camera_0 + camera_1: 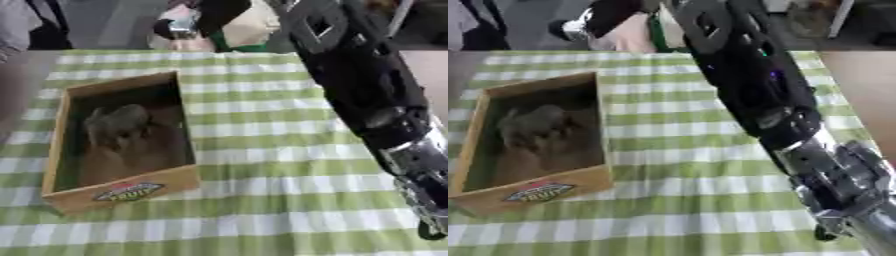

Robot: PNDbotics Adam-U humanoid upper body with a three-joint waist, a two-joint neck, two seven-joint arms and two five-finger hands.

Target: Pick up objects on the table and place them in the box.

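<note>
Nearest to you, your right hand [846, 192] is up at the top middle of the view, silver and black, at the end of the long black arm [745, 75] that is reaching up from the lower right. You cannot tell how its fingers are standing; they are pointing left and blurring together, and nothing is showing in them. Your left hand is not showing in either view.

To the left of that arm, one wooden box [124, 187] is sitting on the tabletop [262, 165], well apart from the hand. It is open at the top, with a red, dark blue and white label [128, 190] on its near wall. Inside it, toward the far end, one grey-green lumpy object [118, 122] is lying on the box floor; its outline is too blurred for you to say more than that. The rest of the box floor is looking brown and shadowed.

The tabletop is wearing a green and white checked cloth that is filling most of the view. Beyond its far edge, dark shapes and a pale patch are showing, too blurred to name.
</note>
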